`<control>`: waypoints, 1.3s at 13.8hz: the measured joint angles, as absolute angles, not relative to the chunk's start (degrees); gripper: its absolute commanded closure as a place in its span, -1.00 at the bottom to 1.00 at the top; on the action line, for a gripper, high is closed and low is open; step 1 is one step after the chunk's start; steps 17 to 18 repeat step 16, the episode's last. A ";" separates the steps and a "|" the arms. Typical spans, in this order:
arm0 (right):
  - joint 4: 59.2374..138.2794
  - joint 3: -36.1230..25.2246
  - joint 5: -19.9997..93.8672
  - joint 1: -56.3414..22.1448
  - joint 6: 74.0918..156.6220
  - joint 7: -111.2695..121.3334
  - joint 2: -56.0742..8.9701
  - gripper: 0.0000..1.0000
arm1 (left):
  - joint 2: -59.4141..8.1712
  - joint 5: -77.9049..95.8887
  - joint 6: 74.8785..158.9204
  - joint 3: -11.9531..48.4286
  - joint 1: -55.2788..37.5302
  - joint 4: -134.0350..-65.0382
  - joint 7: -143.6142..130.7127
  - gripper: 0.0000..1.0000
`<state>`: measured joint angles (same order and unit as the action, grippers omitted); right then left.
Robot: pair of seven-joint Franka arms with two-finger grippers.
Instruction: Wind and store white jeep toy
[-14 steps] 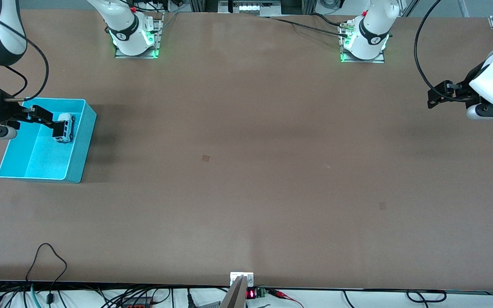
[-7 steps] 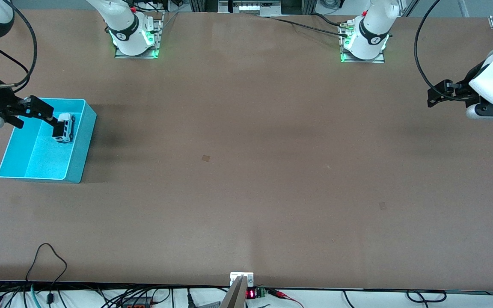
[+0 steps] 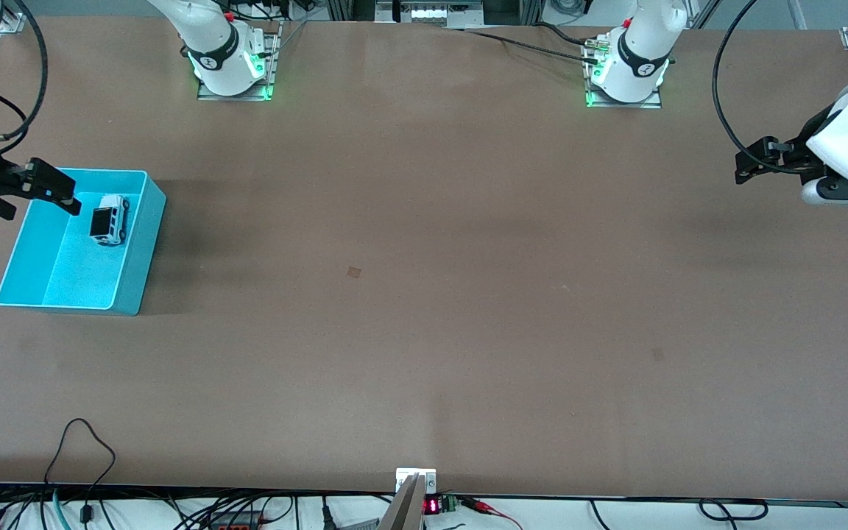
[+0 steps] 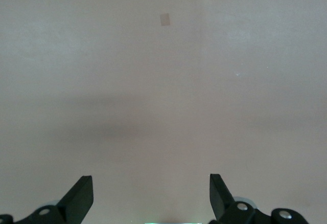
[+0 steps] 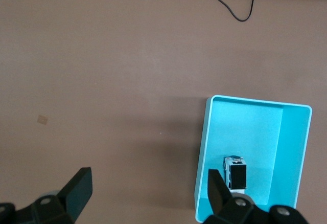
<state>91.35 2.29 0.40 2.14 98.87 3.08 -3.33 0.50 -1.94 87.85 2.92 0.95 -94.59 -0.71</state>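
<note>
The white jeep toy sits in the turquoise bin; the right claw, spread empty, hangs over the bin's rim. The left claw waits, spread, over bare worktop. Only a long downward move could clip that rim.

You see only the two black fingertips of the left gripper in its wrist view. The right arm's black gripper is partly cut off at the front view's edge. The small white boxy jeep toy's winding key is too small to tell.
</note>
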 measured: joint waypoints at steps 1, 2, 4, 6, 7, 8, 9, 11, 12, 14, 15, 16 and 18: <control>91.45 2.30 0.10 1.68 98.82 1.81 -3.46 -1.00 | 0.50 -1.94 87.84 2.92 0.95 -94.59 -0.72 -1.00; 91.52 2.30 0.06 1.24 98.79 1.18 -3.44 -1.00 | 0.50 -1.94 87.83 2.92 0.95 -94.59 -0.71 -1.00; 91.52 2.32 0.05 0.54 98.77 0.66 -3.33 -1.00 | 0.50 -1.94 87.83 2.92 0.95 -94.59 -0.71 -1.00; 91.52 2.31 0.05 0.37 98.77 0.66 -3.31 -1.00 | 0.50 -1.94 87.83 2.92 0.95 -94.59 -0.71 -1.00; 91.52 2.31 0.05 0.34 98.77 0.66 -3.31 -1.00 | 0.50 -1.94 87.83 2.92 0.95 -94.58 -0.71 -1.00; 91.52 2.31 0.05 0.32 98.77 0.66 -3.31 -1.00 | 0.50 -1.94 87.83 2.92 0.95 -94.58 -0.71 -1.00; 91.52 2.31 0.05 0.31 98.77 0.66 -3.32 -1.00 | 0.50 -1.94 87.83 2.92 0.95 -94.57 -0.72 -1.00; 91.55 2.31 0.04 0.30 98.77 0.67 -3.34 -1.00 | 0.50 -1.94 87.83 2.92 0.95 -94.56 -0.71 -1.00; 91.57 2.31 0.03 0.30 98.77 0.67 -3.38 -1.00 | 0.50 -1.94 87.83 2.92 0.95 -94.56 -0.71 -1.00; 91.65 2.29 0.01 0.30 98.77 0.67 -3.45 -1.00 | 0.50 -1.94 87.83 2.92 0.95 -94.56 -0.71 -1.00; 91.67 2.28 0.01 0.30 98.77 0.67 -3.45 -1.00 | 0.50 -1.94 87.83 2.92 0.95 -94.56 -0.71 -1.00; 91.68 2.28 0.01 0.30 98.77 0.67 -3.45 -1.00 | 0.50 -1.94 87.83 2.92 0.95 -94.55 -0.71 -1.00; 91.68 2.28 0.01 0.30 98.77 0.67 -3.45 -1.00 | 0.50 -1.94 87.83 2.92 0.95 -94.55 -0.71 -1.00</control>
